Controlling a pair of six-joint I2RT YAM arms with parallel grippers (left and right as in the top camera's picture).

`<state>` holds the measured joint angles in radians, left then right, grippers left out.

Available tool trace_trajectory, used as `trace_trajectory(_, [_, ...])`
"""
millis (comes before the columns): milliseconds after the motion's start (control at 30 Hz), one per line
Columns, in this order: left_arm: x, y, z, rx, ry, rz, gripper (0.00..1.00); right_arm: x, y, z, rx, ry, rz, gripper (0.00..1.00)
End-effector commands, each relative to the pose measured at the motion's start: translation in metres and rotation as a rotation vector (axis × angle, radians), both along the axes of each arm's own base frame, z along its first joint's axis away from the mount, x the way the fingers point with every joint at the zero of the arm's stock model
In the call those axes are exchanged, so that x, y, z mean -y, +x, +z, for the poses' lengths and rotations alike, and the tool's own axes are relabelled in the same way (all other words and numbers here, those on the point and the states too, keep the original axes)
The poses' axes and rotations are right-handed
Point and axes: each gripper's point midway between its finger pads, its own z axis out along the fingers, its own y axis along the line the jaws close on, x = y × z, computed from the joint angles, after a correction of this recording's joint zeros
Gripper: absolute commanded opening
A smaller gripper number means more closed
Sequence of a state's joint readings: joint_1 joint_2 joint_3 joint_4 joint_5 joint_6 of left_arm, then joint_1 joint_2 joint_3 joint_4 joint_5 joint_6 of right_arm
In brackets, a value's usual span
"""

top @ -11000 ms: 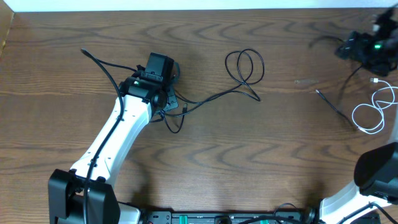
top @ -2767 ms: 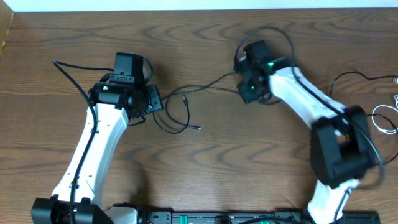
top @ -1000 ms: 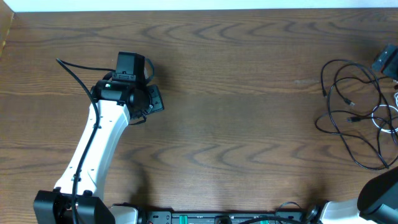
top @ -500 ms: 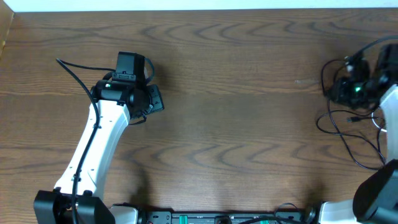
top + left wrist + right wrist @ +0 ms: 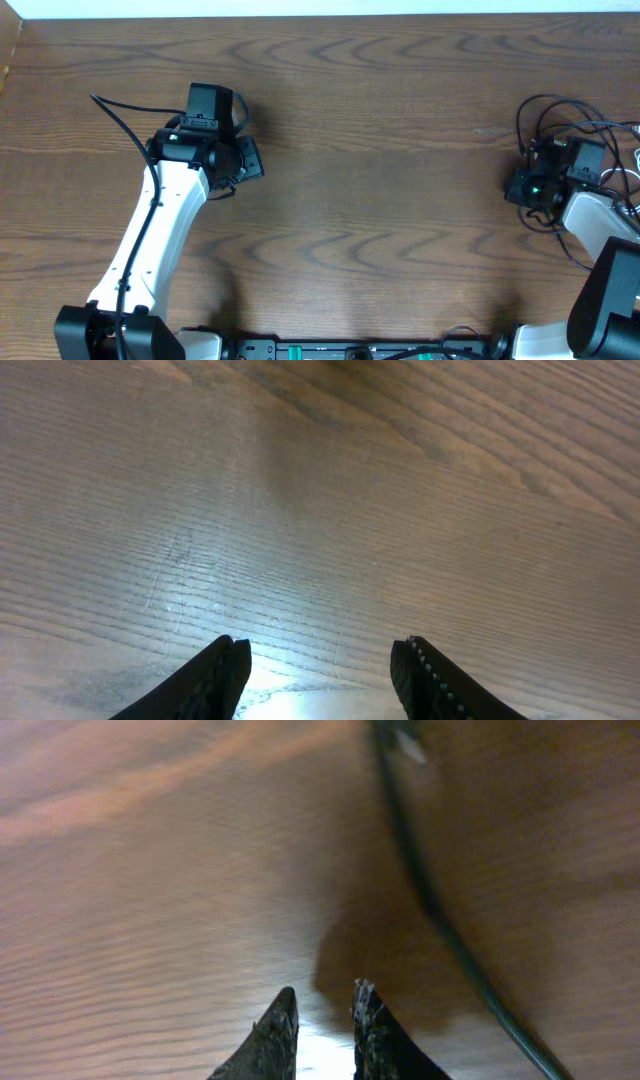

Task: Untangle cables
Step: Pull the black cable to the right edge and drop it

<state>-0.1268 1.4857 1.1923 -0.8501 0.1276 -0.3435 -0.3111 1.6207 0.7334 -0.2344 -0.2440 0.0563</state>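
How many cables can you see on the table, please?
3: two black cables looped at the far right beside the right gripper; the white cable barely shows at the right edge, mostly hidden.

The right gripper's [image 5: 320, 1020] two dark fingertips rose from the bottom edge, narrowly parted, with nothing between them. Beneath lay the brown wooden table [image 5: 150, 870]. A blurred black cable [image 5: 432, 908] ran from the top edge down to the lower right, beside the gripper's shadow.
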Motion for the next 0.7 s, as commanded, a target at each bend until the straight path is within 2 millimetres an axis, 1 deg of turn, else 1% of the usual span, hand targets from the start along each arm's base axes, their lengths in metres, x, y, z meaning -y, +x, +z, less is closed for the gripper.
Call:
trace_trajectory(0, [-0.002,0.001,-0.003,-0.010,0.006,0.015,0.51,0.038,-0.016,-0.010,-0.070,-0.159,-0.205,0.17])
trace_trajectory(133, [-0.002,0.001,-0.003,-0.011,0.006,0.015,0.51,0.057,-0.008,-0.003,-0.015,-0.195,-0.255,0.17])
trace_trajectory(167, [-0.002,0.001,-0.003,-0.011,0.006,0.015,0.51,0.070,-0.011,-0.001,-0.014,-0.209,-0.323,0.16])
trace_trajectory(200, [-0.002,0.001,-0.003,-0.011,0.006,0.015,0.51,0.085,-0.017,-0.001,-0.021,-0.227,-0.422,0.17])
trace_trajectory(233, [-0.002,0.000,-0.003,-0.011,0.006,0.015,0.51,0.096,-0.022,0.000,-0.026,-0.241,-0.487,0.18])
trace_trajectory(267, [-0.002,0.001,-0.003,-0.010,0.006,0.015,0.51,0.112,-0.029,0.002,-0.024,-0.257,-0.557,0.18])
trace_trajectory(367, [-0.002,0.001,-0.003,-0.010,0.006,0.015,0.51,0.131,-0.035,0.005,-0.010,-0.261,-0.616,0.18])
trace_trajectory(433, [-0.002,0.001,-0.003,-0.009,0.007,0.015,0.51,0.144,-0.041,0.006,0.010,-0.224,-0.698,0.18])
trace_trajectory(467, [-0.002,0.001,-0.003,-0.009,0.007,0.015,0.51,0.143,-0.039,0.006,0.020,-0.199,-0.695,0.15])
trace_trajectory(533, [-0.002,0.001,-0.003,-0.009,0.006,0.015,0.51,0.122,-0.014,0.012,0.106,-0.067,-0.588,0.14])
trace_trajectory(600, [-0.002,0.001,-0.003,-0.009,0.007,0.015,0.51,0.096,0.012,0.025,0.195,0.043,-0.442,0.18])
trace_trajectory(633, [-0.002,0.001,-0.003,-0.009,0.007,0.015,0.51,0.089,0.019,0.031,0.217,0.070,-0.403,0.20])
trace_trajectory(667, [-0.002,0.001,-0.003,-0.009,0.007,0.015,0.51,0.076,0.031,0.046,0.265,0.110,-0.324,0.25])
